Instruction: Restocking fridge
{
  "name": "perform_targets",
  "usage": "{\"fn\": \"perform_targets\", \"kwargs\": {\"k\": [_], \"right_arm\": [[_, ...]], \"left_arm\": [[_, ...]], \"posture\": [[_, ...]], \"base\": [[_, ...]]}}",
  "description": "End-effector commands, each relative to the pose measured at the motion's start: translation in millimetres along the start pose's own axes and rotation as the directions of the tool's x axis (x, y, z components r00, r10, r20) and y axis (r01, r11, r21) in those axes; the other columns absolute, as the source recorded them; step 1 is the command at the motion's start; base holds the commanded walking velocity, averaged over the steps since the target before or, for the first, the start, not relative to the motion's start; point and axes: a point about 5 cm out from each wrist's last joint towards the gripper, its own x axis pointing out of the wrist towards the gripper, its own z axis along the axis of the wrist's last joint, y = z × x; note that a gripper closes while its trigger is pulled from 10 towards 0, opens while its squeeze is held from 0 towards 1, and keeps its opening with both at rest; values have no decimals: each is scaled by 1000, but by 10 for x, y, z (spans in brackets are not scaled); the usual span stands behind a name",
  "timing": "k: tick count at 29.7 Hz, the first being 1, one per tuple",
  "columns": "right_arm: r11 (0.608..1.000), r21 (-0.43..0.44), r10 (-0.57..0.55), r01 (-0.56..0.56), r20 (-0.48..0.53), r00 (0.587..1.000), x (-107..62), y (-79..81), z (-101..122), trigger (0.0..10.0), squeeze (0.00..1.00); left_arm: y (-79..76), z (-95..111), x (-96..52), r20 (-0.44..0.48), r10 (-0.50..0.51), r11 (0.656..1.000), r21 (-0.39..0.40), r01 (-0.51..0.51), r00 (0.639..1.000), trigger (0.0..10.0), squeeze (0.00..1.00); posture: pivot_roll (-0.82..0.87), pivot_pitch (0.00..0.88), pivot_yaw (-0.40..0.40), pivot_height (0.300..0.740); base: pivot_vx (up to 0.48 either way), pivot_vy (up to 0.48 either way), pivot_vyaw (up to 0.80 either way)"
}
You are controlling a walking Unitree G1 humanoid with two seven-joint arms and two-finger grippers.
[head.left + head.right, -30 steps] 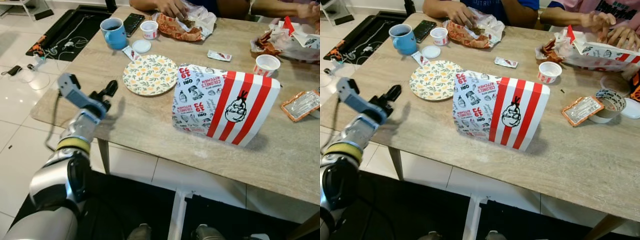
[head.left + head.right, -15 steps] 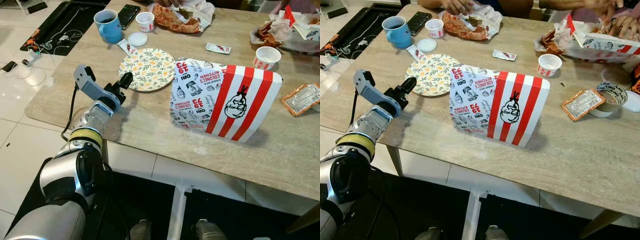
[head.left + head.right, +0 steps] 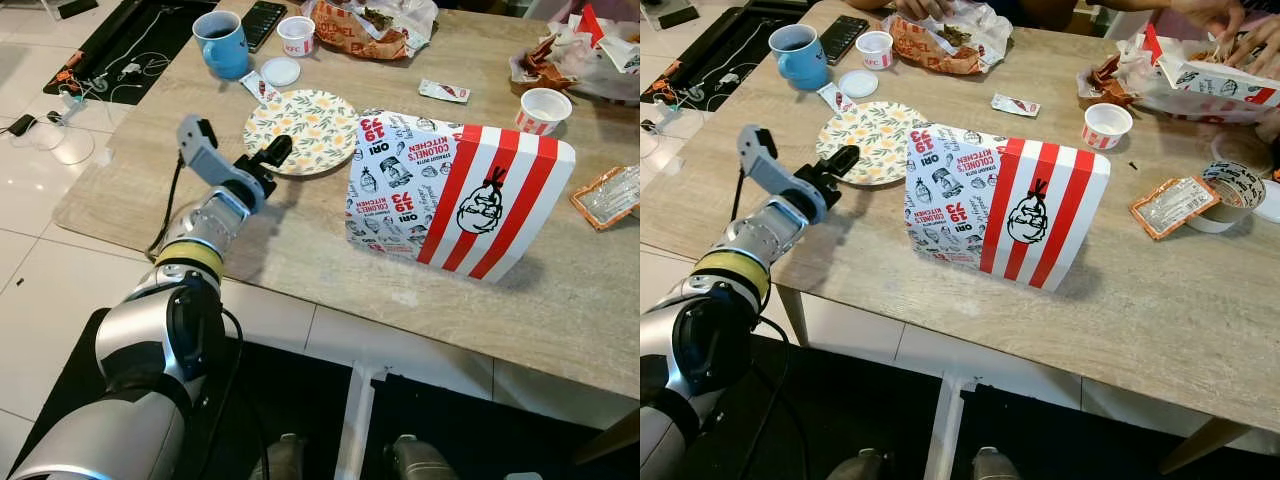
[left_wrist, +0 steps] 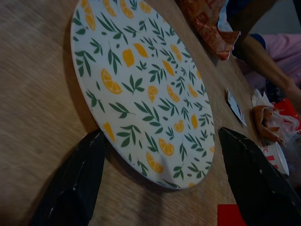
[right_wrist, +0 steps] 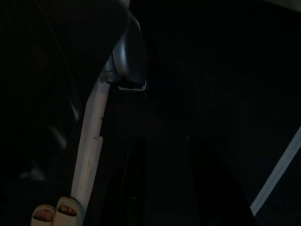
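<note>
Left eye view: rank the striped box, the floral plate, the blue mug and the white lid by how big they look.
1. Striped box, though it lies nearest the camera.
2. Floral plate.
3. Blue mug.
4. White lid.

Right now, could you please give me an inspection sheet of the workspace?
Surface: wooden table, crowded.
Job's things: floral plate, flat; striped food box beside it.
Clutter: blue mug, small cups, sauce sachets, food wrappers, tape roll.
Grippers: left gripper open, fingers straddling the plate's near rim; right arm idle.
Cables: wires on the black floor mat.
Surroundings: people's hands at the far edge; tiled floor.
</note>
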Motion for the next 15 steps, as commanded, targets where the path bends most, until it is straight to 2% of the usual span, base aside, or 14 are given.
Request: {"fn": "perform_targets", "kwargs": {"k": [1,6,7,8,9,15], "right_arm": [[1000,18,-4,5,-24,1000,-44,-15,-122,10000,0],[1000,18,-2,3,-17,1000,-41,-9,-112,10000,0],[1000,22,-5,5,-14,1000,-39,-10,-106,10000,0],[1000,27,-5,5,-10,1000,-39,-11,-101,10000,0],[1000,24,-3,3,-6,1000,-38,-9,-95,10000,0],[1000,24,-3,4,-5,1000,-39,-9,-95,10000,0]], "left_arm": [[46,-208,2,-81,36,999,-17,-38,996,10000,0],[4,-213,23,-91,36,999,-14,-38,995,10000,0],[-3,-217,26,-93,34,999,-14,-35,995,7686,0],[-8,-222,27,-96,29,999,-18,-31,995,7686,0],[20,-223,17,-99,47,999,-3,-48,994,0,0],[74,-198,-5,-81,72,997,-22,-74,994,0,0]], "posture": [[-160,329,74,740],[-168,345,78,740],[-164,344,81,740],[-164,344,81,740],[-173,340,84,740],[-184,329,83,740]], "base": [[0,0,0],[0,0,0],[0,0,0],[0,0,0],[0,0,0],[0,0,0]]}}
